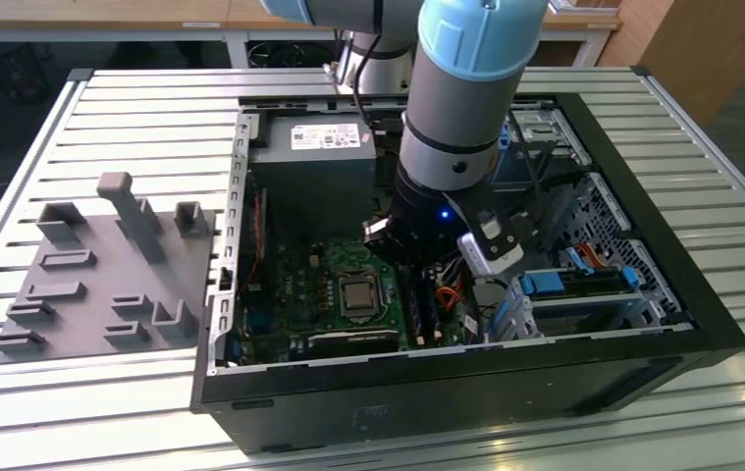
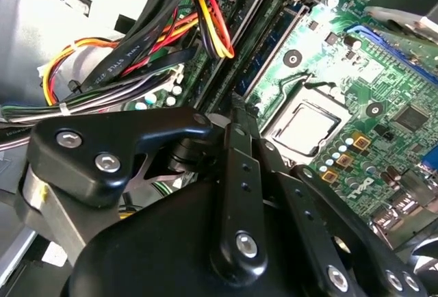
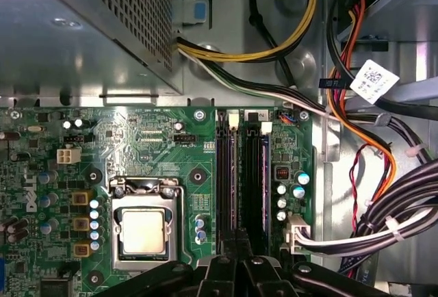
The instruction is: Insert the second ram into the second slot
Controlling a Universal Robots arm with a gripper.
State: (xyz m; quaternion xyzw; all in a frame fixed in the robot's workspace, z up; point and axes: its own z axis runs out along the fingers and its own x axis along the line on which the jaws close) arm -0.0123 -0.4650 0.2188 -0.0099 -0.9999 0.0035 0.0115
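A white label with dark print sits on top of the grey power supply box in the exterior view, its lines too small to make out. In the first wrist view a white printed tag hangs among the cables, and the green motherboard carries small white lettering. In the second wrist view a black flat cable bears a row of pale letters.

The arm reaches steeply down into the case, wrist low, and the gripper points straight down with its black fingers drawn together to a narrow tip, seen in both wrist views.
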